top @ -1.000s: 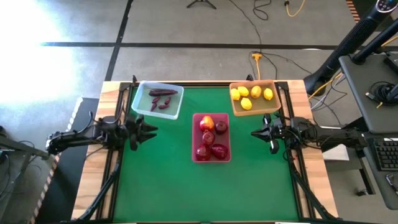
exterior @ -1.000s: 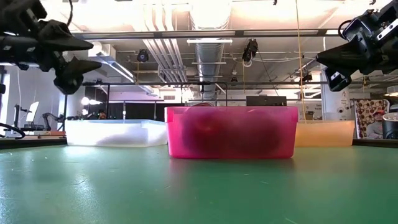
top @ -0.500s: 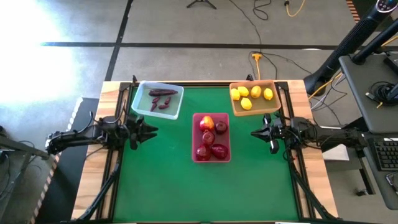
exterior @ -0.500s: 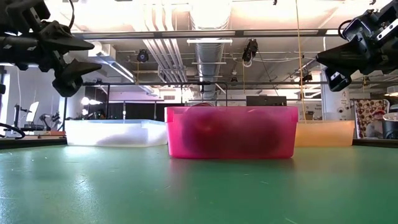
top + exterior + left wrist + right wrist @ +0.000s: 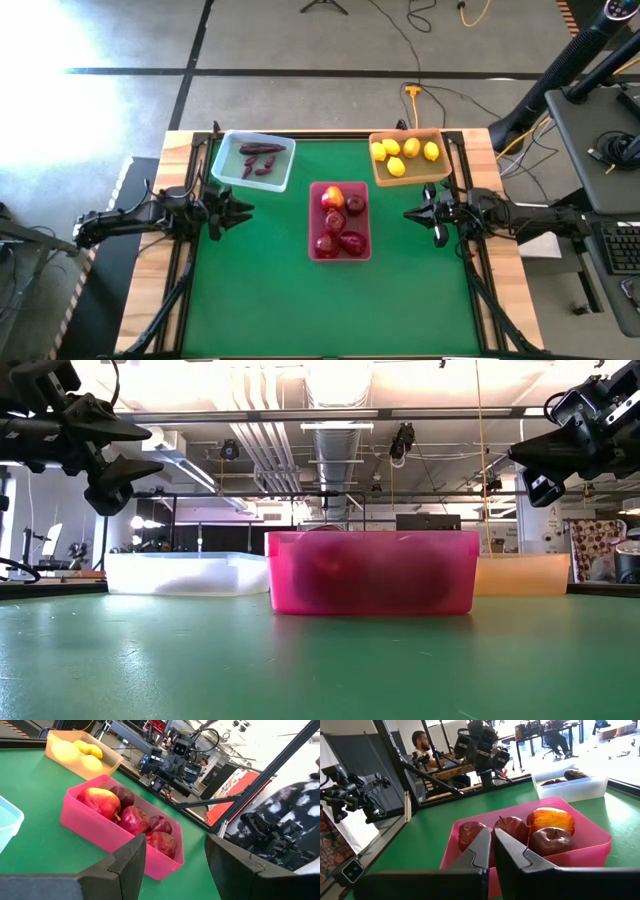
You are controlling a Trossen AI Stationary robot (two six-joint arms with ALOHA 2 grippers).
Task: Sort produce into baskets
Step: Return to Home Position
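Since every piece already lies in a tray, both arms hang parked and empty: left gripper (image 5: pixel 236 212) at centre left, fingers spread; right gripper (image 5: pixel 412 214) at centre right, pinched closed. Maroon pieces (image 5: pixel 261 160) sit in the pale blue tray (image 5: pixel 218 166) upper left, lemons (image 5: pixel 404 153) in the tan tray (image 5: pixel 425 173) upper right, red fruits (image 5: pixel 340 226) in the pink tray (image 5: pixel 312 232) mid-frame, between the jaws, touching neither.

The pink tray (image 5: pixel 370 572) stands centred on the green table (image 5: pixel 320 660); dark red fruit (image 5: pixel 330 575) shows through its wall. The pale tray (image 5: pixel 185 573) sits left of it, the orange tray (image 5: pixel 520 574) right. The left gripper (image 5: pixel 168 447), fingers spread, hangs above and left of the pink tray; the right gripper (image 5: pixel 520 456) hangs above and right of it.
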